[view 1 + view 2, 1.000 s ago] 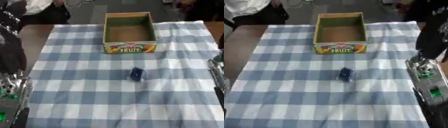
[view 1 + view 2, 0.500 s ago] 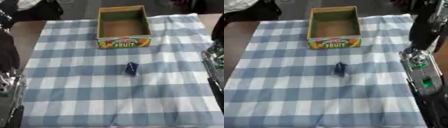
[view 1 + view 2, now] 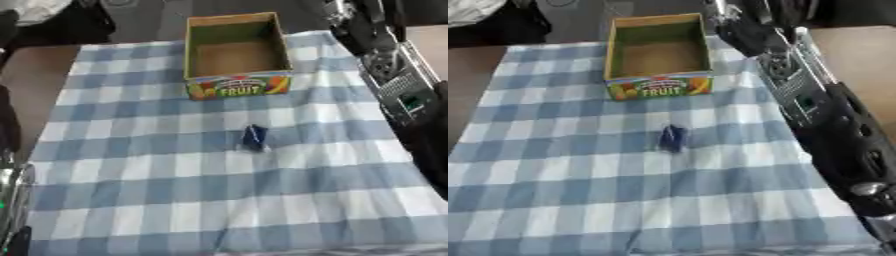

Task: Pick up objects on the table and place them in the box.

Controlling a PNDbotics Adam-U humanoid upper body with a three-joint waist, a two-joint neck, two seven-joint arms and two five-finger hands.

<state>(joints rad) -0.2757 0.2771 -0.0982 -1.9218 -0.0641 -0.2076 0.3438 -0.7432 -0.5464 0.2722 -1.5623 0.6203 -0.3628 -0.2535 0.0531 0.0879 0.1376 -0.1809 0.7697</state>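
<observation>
Blue-and-white checked cloth (image 3: 157,190) covers the table, with dark floor beyond its far edge. Along the right side stretches the robot's right arm (image 3: 824,120); whether that hand's fingers are spread or curled cannot be told. At the far centre stands the open cardboard fruit box (image 3: 234,87), seemingly empty, so the task looks barely begun. One small dark-blue object (image 3: 254,138) lies mid-cloth, just nearer than the box, untouched.
</observation>
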